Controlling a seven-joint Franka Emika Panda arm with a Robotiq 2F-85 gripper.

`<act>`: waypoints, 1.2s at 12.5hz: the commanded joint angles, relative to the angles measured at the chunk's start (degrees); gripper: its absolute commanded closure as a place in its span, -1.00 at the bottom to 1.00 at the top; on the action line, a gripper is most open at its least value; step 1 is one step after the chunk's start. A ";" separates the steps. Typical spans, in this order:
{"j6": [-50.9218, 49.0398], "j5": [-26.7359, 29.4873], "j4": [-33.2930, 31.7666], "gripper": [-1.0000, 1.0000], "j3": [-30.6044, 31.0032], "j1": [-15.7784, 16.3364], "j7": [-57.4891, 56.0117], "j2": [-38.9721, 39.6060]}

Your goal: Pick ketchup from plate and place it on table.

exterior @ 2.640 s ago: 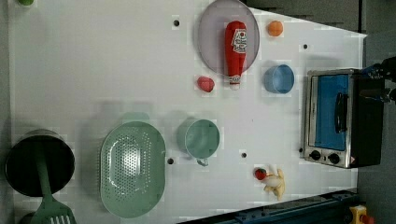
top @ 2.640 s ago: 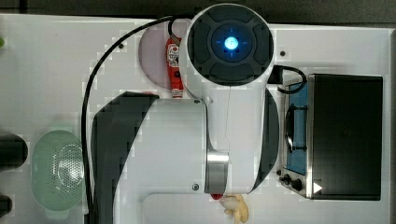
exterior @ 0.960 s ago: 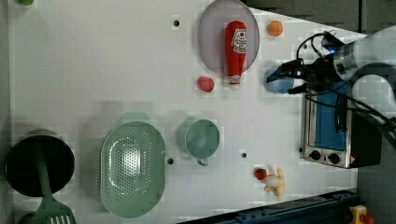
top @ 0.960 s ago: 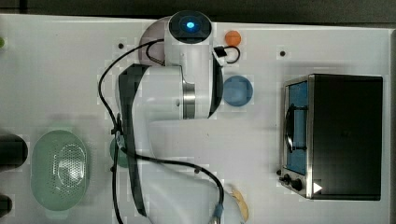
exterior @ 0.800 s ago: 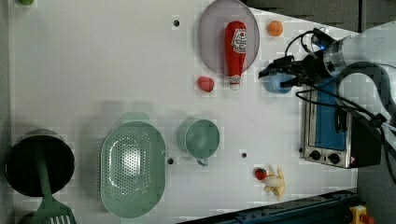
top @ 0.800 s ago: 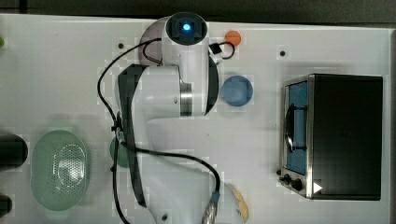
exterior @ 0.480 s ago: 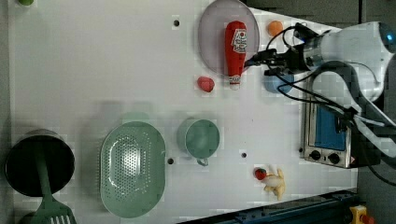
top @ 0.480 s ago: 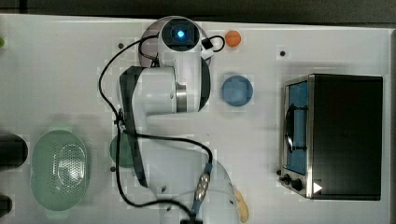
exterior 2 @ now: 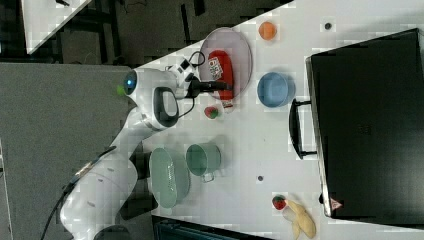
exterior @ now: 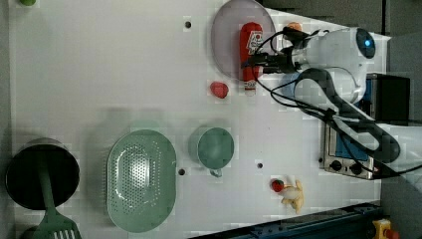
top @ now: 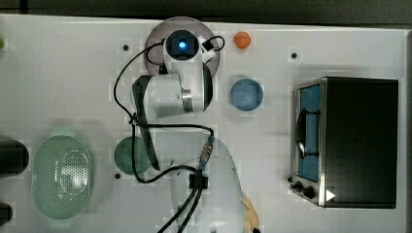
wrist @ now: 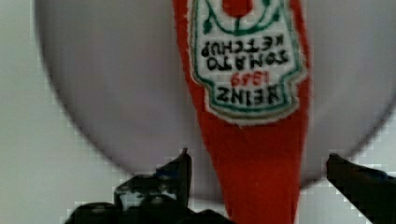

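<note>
The ketchup (exterior: 251, 35) is a slim red bottle with a white label, lying on the pale lilac plate (exterior: 226, 35) at the far edge of the white table (exterior: 99, 64). My gripper (exterior: 247, 63) hangs over the bottle's narrow end, near the plate's rim. In the wrist view the gripper (wrist: 258, 161) is open. Its two dark fingers (wrist: 180, 170) stand on either side of the ketchup (wrist: 252, 116), with a gap on each side, above the plate (wrist: 116, 84). From the right view, the gripper (exterior 2: 226, 86) reaches over the ketchup (exterior 2: 220, 62). In the top view my arm covers the bottle, and part of the plate (top: 154, 36) shows.
A blue bowl (top: 246, 94) and an orange ball (top: 242, 40) sit beside the plate. A strawberry (exterior: 218, 89) lies just off the rim. A green cup (exterior: 215, 147), a colander (exterior: 141, 180), a black pot (exterior: 40, 174) and a toaster oven (top: 347, 141) stand further off.
My arm has swung from the blue bowl's side over to the plate, bringing the gripper above the ketchup. The fingers have stayed open and the bottle has not moved.
</note>
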 commanded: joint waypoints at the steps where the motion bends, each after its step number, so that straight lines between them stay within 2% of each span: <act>1: 4.25 -1.74 3.68 -1.00 -0.19 0.32 -3.14 1.11; 6: 7.67 -3.61 5.22 -1.00 -0.23 0.50 -3.14 4.75; 7: 7.99 -3.61 5.36 -0.91 -0.23 0.61 -3.14 4.99; 10: 8.07 -3.61 5.72 -0.21 -0.41 0.68 -3.11 4.86; 15: 7.46 -3.50 8.28 -0.21 -0.21 0.57 -2.88 2.60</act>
